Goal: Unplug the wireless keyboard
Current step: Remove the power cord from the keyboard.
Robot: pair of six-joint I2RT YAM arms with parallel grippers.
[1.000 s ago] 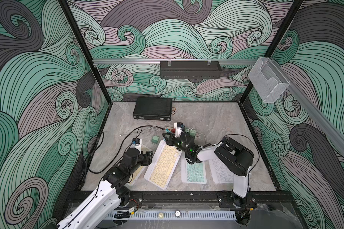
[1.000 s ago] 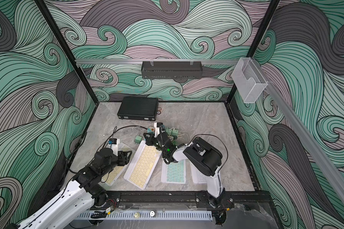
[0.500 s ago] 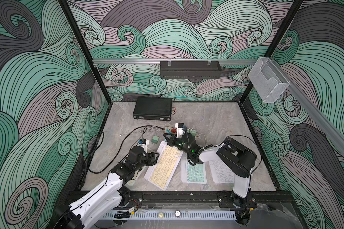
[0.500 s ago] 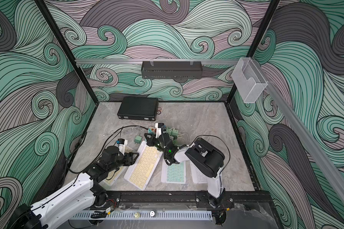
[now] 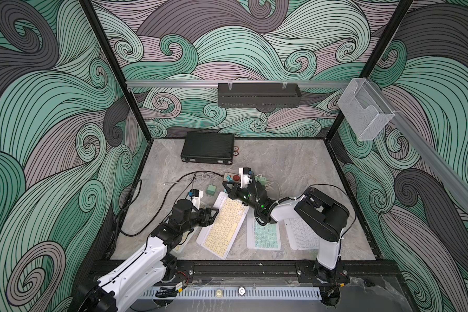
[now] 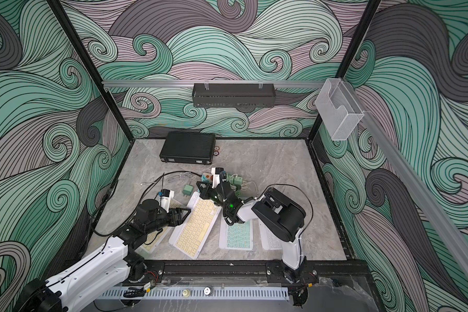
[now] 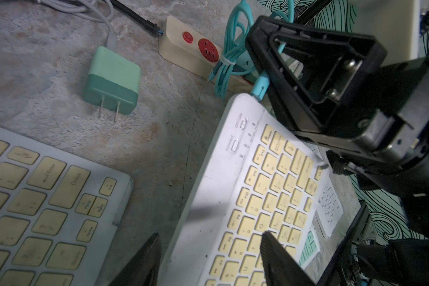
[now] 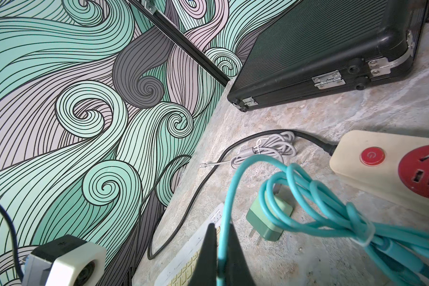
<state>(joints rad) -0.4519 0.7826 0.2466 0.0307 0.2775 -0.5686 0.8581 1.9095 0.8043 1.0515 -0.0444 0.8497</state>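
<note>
"Is the wireless keyboard (image 5: 224, 227) unplugged yet?"

"Not yet. It is a flat white slab with pale yellow keys, lying at an angle mid-table (image 5: 281, 162) on grey, marbled stone. The teal connector (image 7: 259, 85) sits in the port at its far corner. The right gripper (image 8: 221, 227) is pinched closed on the rubbery teal cable (image 8: 307, 198) just behind it."

"And the other arm?"

"The left gripper (image 7: 209, 235) stands spread, one finger (image 7: 144, 262) beside the keyboard's long edge and one above the keys, apparently to brace it. I'd judge only the pull is left. The cable's tied slack drapes over a smooth cream power strip (image 7: 183, 52)."
</note>
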